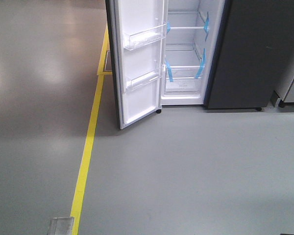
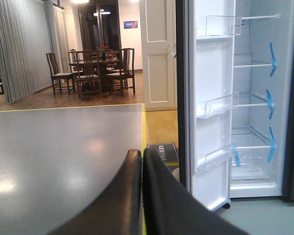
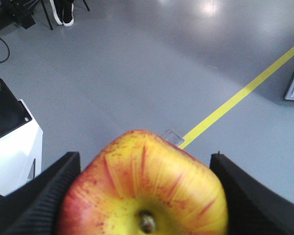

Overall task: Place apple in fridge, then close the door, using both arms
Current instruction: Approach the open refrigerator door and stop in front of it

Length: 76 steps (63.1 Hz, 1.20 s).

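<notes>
A red and yellow apple (image 3: pixel 144 188) fills the bottom of the right wrist view, stem toward the camera, with my right gripper (image 3: pixel 145 169) shut on it between two black ribbed fingers (image 3: pixel 49 191). My left gripper (image 2: pixel 142 154) is shut with nothing in it, pointing past the open door's edge. The fridge (image 1: pixel 188 54) stands open ahead, white inside, with glass shelves and blue tape strips. Its left door (image 1: pixel 139 63) swings out to the left, white rear with clear bins facing me. In the left wrist view the fridge (image 2: pixel 255 98) and its door (image 2: pixel 210 107) lie at the right. Neither arm shows in the front view.
A yellow floor line (image 1: pixel 88 147) runs from the near floor toward the fridge's left side. The fridge's dark grey right door is shut, with a wheeled cabinet (image 1: pixel 291 83) beyond. A dining table with chairs (image 2: pixel 95 68) stands far left. A white base (image 3: pixel 12 147) sits by the right gripper.
</notes>
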Tool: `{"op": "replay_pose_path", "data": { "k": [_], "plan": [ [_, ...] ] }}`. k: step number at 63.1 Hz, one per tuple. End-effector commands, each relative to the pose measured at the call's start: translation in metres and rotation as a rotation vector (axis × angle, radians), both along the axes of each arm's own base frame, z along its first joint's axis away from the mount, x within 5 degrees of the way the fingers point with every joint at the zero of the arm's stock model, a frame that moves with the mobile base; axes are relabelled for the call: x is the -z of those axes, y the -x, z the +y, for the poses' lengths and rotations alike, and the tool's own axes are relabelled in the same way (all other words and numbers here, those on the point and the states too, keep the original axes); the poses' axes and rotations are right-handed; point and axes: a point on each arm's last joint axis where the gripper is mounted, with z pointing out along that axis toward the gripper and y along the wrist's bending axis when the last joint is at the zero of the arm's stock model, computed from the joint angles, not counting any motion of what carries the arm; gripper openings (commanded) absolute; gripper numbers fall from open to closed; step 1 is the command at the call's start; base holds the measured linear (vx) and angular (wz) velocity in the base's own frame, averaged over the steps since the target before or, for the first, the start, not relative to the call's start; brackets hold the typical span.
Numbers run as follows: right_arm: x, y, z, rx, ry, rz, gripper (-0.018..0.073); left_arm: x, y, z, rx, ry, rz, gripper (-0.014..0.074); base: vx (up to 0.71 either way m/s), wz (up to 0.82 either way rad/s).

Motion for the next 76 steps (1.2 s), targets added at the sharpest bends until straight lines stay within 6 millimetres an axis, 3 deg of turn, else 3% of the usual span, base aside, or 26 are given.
{"op": "replay_pose_path", "data": {
  "k": [1,76],
  "plan": [
    [-0.0123,-0.002,0.002,0.009,-0.067,-0.045,0.0369,-0.0006,0.001,-0.0002,0.004,0.006,-0.072,-0.0006,0.23,-0.04],
    [-0.0123,-0.002,0.002,0.009,-0.067,-0.045,0.0369,-0.0006,0.001,-0.0002,0.004,0.006,-0.072,-0.0006,0.21,0.04]
  ]
}}
